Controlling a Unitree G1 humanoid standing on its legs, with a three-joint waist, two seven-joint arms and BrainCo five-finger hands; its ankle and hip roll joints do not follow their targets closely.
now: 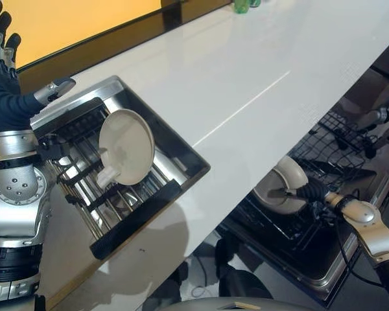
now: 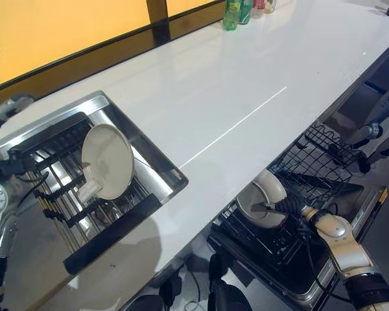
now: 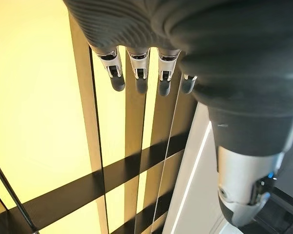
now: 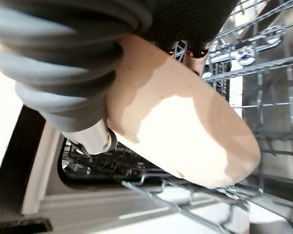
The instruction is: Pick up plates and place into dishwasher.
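Plate (image 1: 280, 188): my right hand (image 1: 309, 192) grips its rim over the dishwasher rack (image 1: 330, 146). Rigid, smooth, breakable; hold by the edge. My left hand (image 3: 146, 68): fingers extended, empty. Second plate (image 1: 125, 146): propped in the table's sink (image 1: 181, 146).

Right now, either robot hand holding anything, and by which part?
Right robot hand grips a beige plate by its rim, over the dishwasher rack. Left robot hand is raised, open, empty.

White countertop (image 1: 246, 78) carries green bottles (image 2: 236, 13) at far edge
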